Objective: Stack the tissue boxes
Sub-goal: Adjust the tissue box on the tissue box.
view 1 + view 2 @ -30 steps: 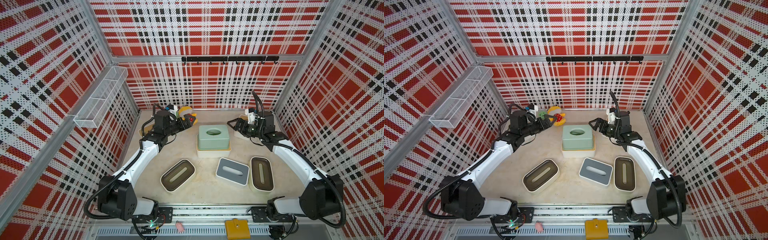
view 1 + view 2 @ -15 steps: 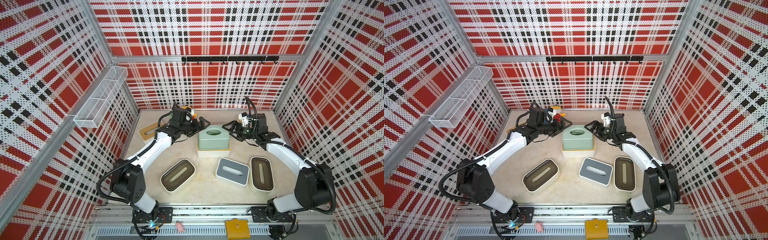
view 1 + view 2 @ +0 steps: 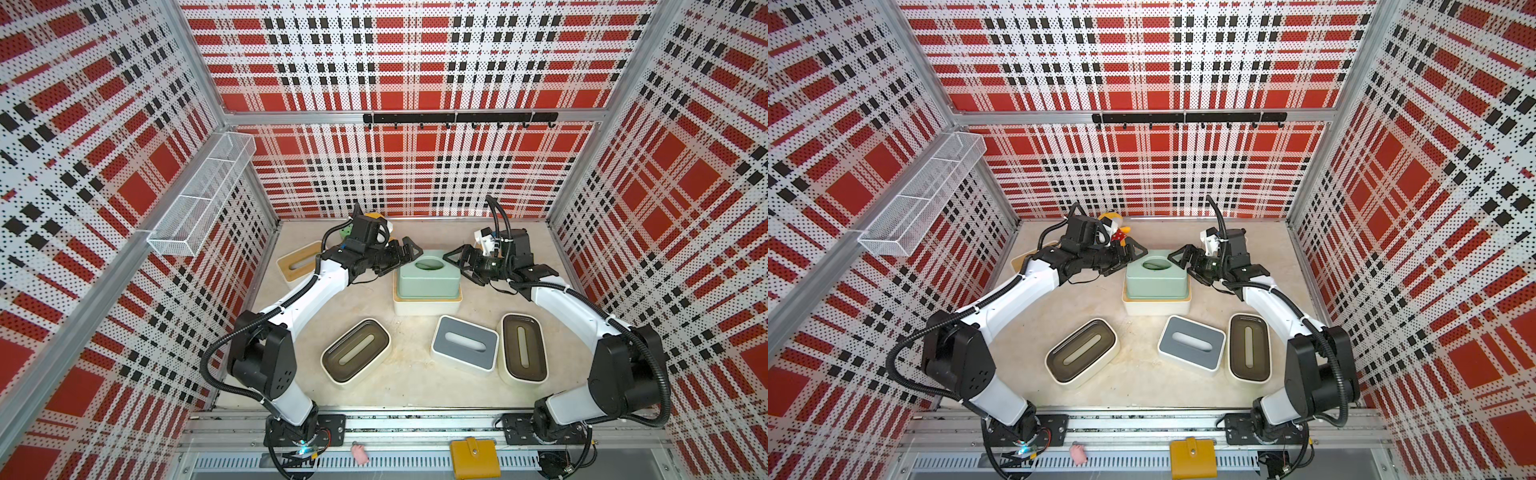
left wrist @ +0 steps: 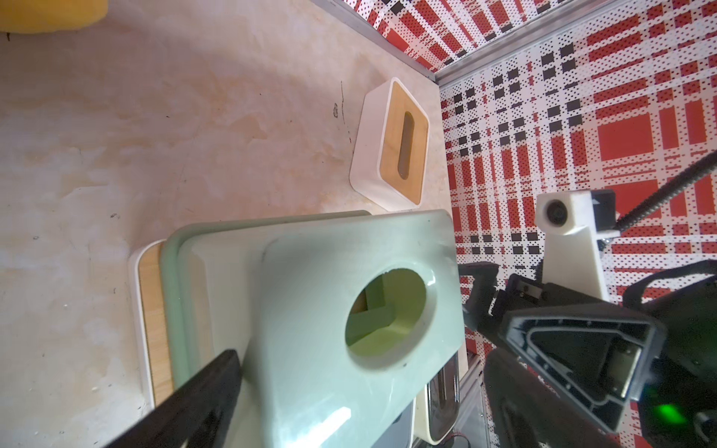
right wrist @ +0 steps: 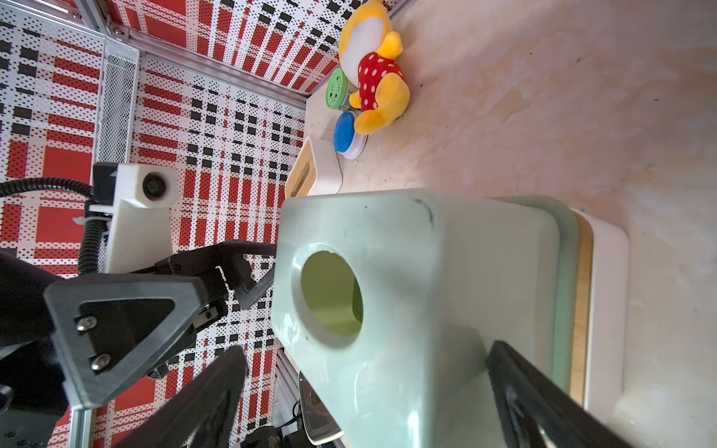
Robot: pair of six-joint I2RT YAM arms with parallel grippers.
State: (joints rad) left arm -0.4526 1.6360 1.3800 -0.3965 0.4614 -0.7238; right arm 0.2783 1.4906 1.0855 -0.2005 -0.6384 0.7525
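Booth: plaid walls (image 3: 415, 166) in red, black and white stood round a beige table (image 3: 407, 390).
Wallet (image 3: 475, 457): yellow, lay shut at 6 o'clock, off the table's front edge.
Left dark box (image 3: 355, 356): cream with a dark-brown lid, lay at 7 o'clock on a slant.
Grey box (image 3: 464, 342): white with a grey lid, lay at 5 o'clock, just beside the right dark box.
Right dark box (image 3: 522, 348): cream, lay at 4 o'clock, its slot pointing toward 12.
Base box (image 3: 428, 307): cream with a bamboo lid, sat mid-table, a little toward 12 o'clock.
Green box (image 3: 428, 276): pale green, stood squarely on the base box, oval slot up.
Left gripper (image 3: 405, 262): hovered at the green box's 10 o'clock corner, fingers spread wide. Contact could not be told.
Right gripper (image 3: 455, 266): hovered at the green box's 2 o'clock corner, fingers spread wide, the box's top between them in the wrist view. Contact could not be told.
Left bamboo box (image 3: 297, 262): white, lay at 10 o'clock, partly behind the left arm.
Right bamboo box (image 4: 392, 143): white, lay at 2 o'clock near the side wall, shown only by the left wrist view.
Plush (image 3: 1119, 236): yellow in a red spotted dress, lay at 11 o'clock by the back wall.
Discs: green disc (image 5: 336, 90) and blue disc (image 5: 345, 132) lay just beside the plush.
Basket (image 3: 199, 199): white mesh, hung on the wall at 9 o'clock.
Hook rail (image 3: 457, 118): black, ran along the back wall at 12 o'clock.
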